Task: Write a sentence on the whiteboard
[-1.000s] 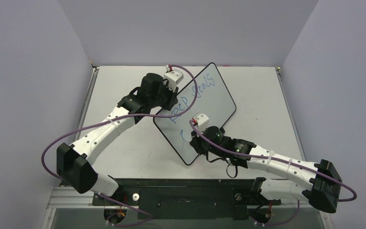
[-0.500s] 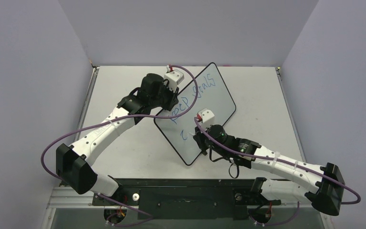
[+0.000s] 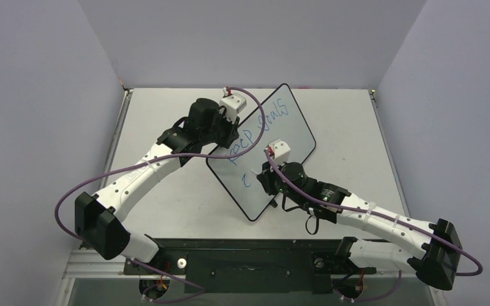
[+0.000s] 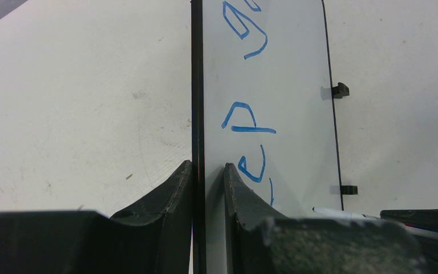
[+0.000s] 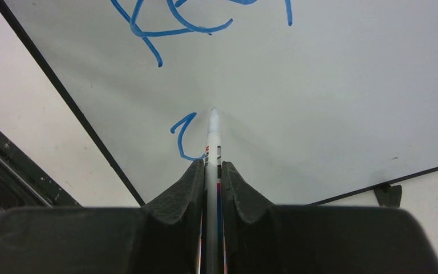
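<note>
The whiteboard (image 3: 293, 137) is held askew above the table, its black rim (image 4: 197, 85) pinched between my left gripper's (image 4: 208, 171) shut jaws at its left edge. The sentence (image 3: 258, 127) runs in blue along the board; the left wrist view shows "ep" (image 4: 245, 123) and part of another letter. A white marker (image 5: 213, 137) sits in my right gripper (image 5: 212, 168), which is shut on it. Its tip hovers just over the board just right of a short curved blue stroke (image 5: 182, 137) on a second line. The marker's tip (image 4: 342, 214) also shows in the left wrist view.
Two small black clip feet (image 4: 340, 89) (image 4: 349, 189) stick out of the board's right long edge. The grey table (image 3: 166, 197) is walled on three sides. A black rail (image 3: 242, 255) carrying the arm bases runs along the near edge.
My right gripper has moved a little up and away from me over the board with the marker. The short stroke on the second line has gained a curve. The left arm has not moved.
</note>
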